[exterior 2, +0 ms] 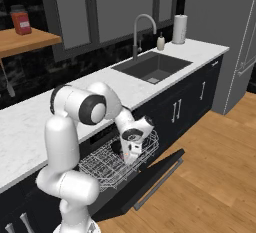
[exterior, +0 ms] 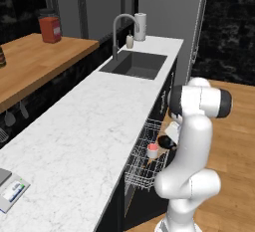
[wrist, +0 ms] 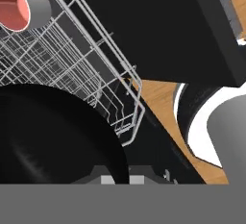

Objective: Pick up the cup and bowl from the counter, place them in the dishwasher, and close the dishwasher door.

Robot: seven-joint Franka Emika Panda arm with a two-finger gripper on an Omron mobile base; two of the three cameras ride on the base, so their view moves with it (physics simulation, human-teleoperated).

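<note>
hand view: closed hand [wrist: 117, 180] grips the bowl [wrist: 53, 141] (cup [wrist: 21, 7] sits farther along the rack [wrist: 96, 74]).

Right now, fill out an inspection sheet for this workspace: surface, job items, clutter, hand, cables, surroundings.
Surface: white marble counter; a flat device lies at its near left edge.
Job items: cup sits in the pulled-out dishwasher rack; black bowl is held over the rack; dishwasher door is down, open.
Clutter: red canister on the wooden shelf; soap bottle and paper roll by the sink.
Hand: hand shut on the bowl, above the rack.
Cables: nothing seen.
Surroundings: wooden floor, dark cabinets, tall grey fridge.
</note>
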